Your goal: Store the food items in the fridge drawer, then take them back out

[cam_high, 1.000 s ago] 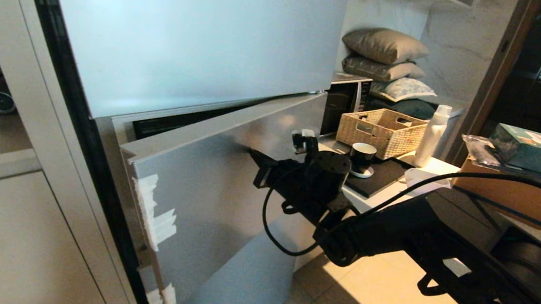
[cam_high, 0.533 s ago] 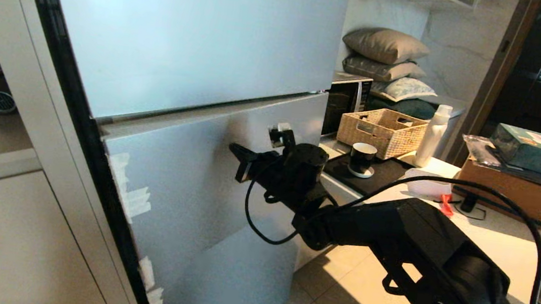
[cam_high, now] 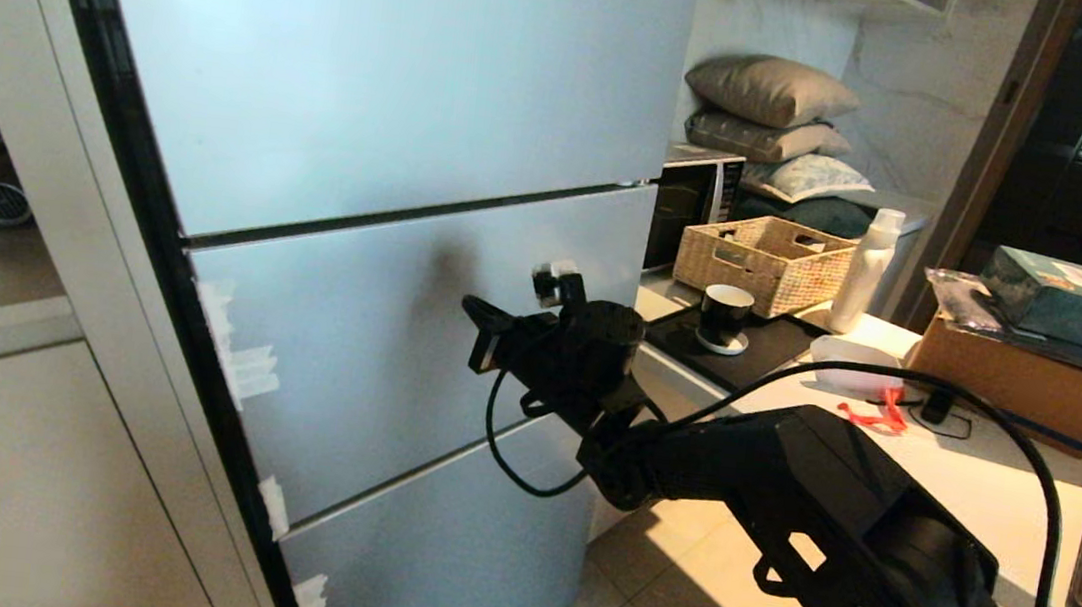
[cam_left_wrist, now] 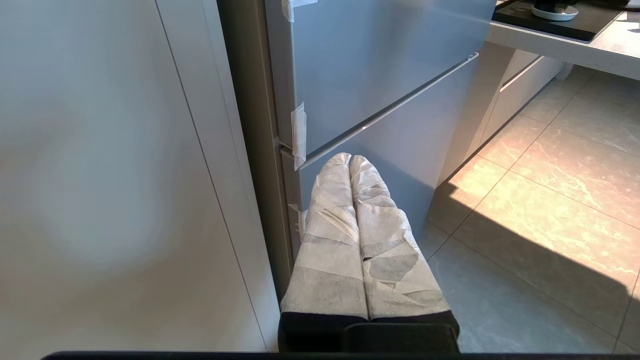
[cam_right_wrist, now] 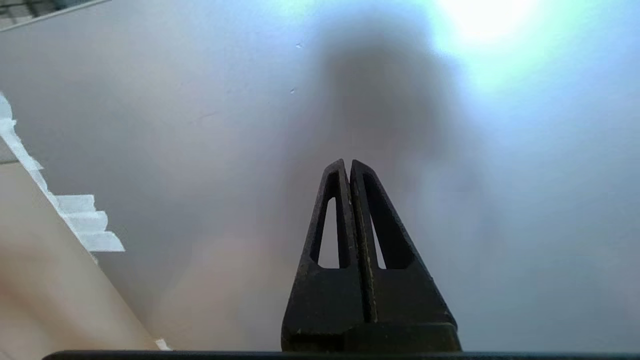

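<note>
**Head view: fridge door flush, right gripper just off it**

Head view has the right gripper (cam_high: 483,333) at the middle fridge door (cam_high: 376,346), fingers pinched fully together and holding nothing. Right wrist view agrees: the two black fingers (cam_right_wrist: 332,215) meet at the tips, pointed straight at the bare door panel. The door sits flush with the panels above and below it, so the fridge looks shut. The drawer is inside the fridge and hidden, and I can't spot the food items for sure; there's something red on the counter right of the fridge, too small to call.

Left gripper (cam_left_wrist: 350,160) hangs low by the fridge's bottom corner, taped fingers together, empty, parked.

My take: the step in hand is seating the door. Push square-on with the closed tips, toward the opening side where the tape strips (cam_high: 238,362) are, then back off straight so nothing drags the panel open.
</note>
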